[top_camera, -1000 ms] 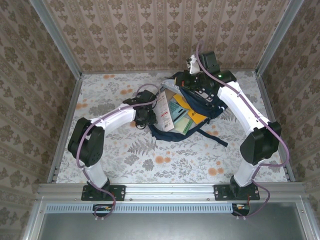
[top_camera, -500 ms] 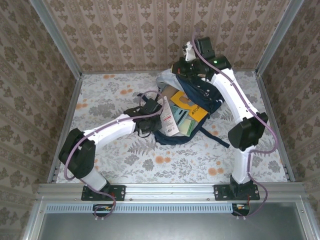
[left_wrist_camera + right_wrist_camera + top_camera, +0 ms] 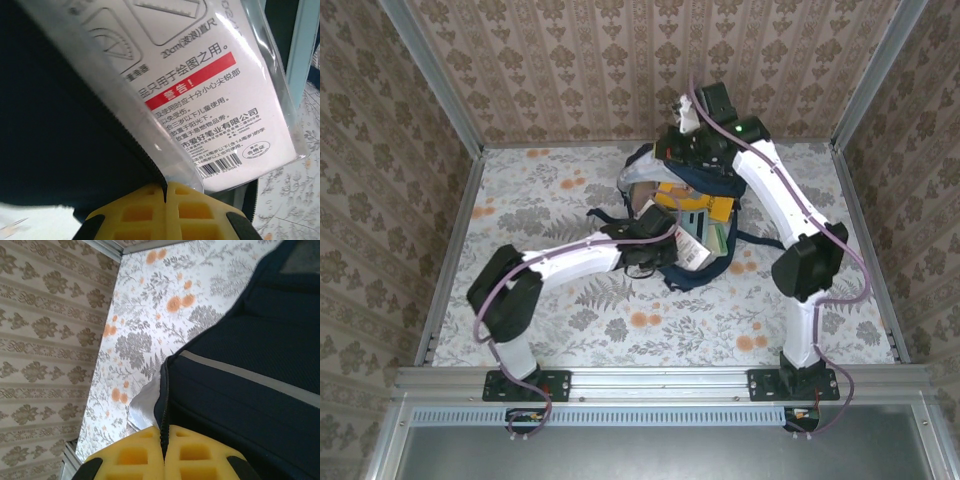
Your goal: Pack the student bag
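Both grippers pinch the student bag (image 3: 690,273) near the table's (image 3: 550,190) far edge
Pads pressed together: left gripper (image 3: 165,192) on its zipper rim beside a clear stationery packet (image 3: 215,100), right gripper (image 3: 163,437) on its far rim

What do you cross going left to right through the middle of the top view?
Left arm's elbow → left gripper → student bag → right arm's elbow.

Left tool (image 3: 165,189), right tool (image 3: 164,434) clamped tight; both arms outstretched.
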`<state>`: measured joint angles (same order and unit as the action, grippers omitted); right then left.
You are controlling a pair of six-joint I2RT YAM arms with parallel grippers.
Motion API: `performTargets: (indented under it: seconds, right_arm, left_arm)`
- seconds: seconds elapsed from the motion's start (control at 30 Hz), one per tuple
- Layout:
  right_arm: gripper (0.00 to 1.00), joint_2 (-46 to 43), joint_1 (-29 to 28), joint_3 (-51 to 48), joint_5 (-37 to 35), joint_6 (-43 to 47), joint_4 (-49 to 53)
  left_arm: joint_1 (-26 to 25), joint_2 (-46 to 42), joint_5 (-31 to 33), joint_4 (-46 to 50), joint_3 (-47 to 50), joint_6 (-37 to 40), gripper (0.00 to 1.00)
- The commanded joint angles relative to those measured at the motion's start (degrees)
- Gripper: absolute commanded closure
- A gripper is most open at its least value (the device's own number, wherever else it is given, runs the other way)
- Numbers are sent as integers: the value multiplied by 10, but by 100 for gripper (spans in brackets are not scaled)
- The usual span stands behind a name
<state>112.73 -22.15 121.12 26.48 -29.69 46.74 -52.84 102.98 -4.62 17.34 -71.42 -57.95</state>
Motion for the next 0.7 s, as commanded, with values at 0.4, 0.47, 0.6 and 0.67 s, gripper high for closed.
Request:
performTargets:
  seconds: [0.4, 0.47, 0.6, 0.67]
  right_arm:
    - [59, -326, 56, -410, -114, -10, -106]
    - [59, -375, 68, -456, -137, -18, -95]
    - [58, -432, 87, -540, -173, -36, -67]
    - [58, -453, 92, -580, -195, -50, -58]
  left_arm:
    - [-34, 95, -135, -23, -124, -5, 100]
    - [-35, 102, -145, -12, -134, 3, 100]
    - [-34, 107, -162, 3, -138, 15, 94]
    - [-33, 106, -166, 5, -135, 19, 85]
